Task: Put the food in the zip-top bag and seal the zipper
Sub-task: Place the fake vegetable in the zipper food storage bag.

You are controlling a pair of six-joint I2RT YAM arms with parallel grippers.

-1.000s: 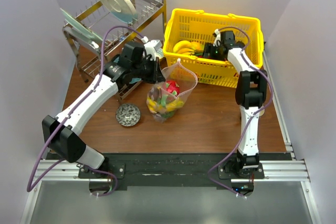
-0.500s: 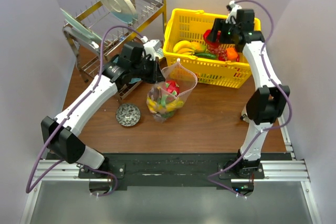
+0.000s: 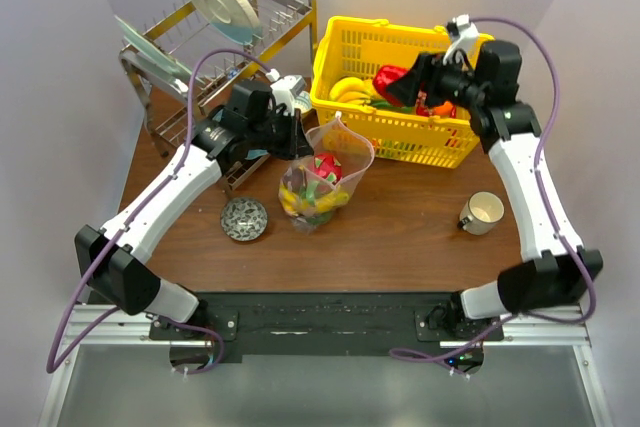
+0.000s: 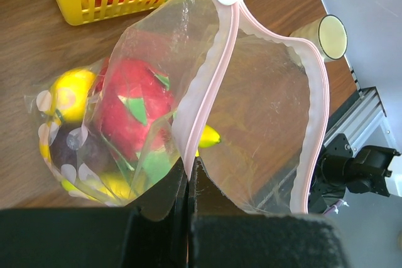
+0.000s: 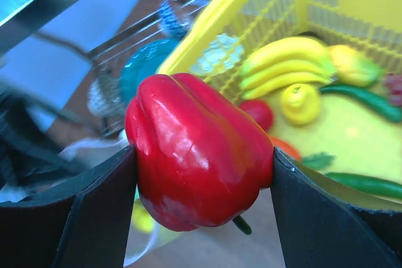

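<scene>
Red and glossy, a toy pepper (image 5: 201,149) is clamped between the dark fingers of the right gripper (image 5: 204,161), held in the air over the yellow basket (image 3: 400,142). Inside the basket lie bananas (image 5: 286,61), a small round yellow piece and long green pieces. Just in front of the basket's left corner, the clear zip-top bag (image 3: 325,182) stands on the brown table (image 3: 400,242), mouth open, holding red, yellow and green food. The left gripper (image 4: 188,177) is closed tight, pinching one side of the bag's rim at the pink zipper (image 4: 201,92). A cream mug (image 3: 483,212) stands near the right arm, well apart from the bag.
</scene>
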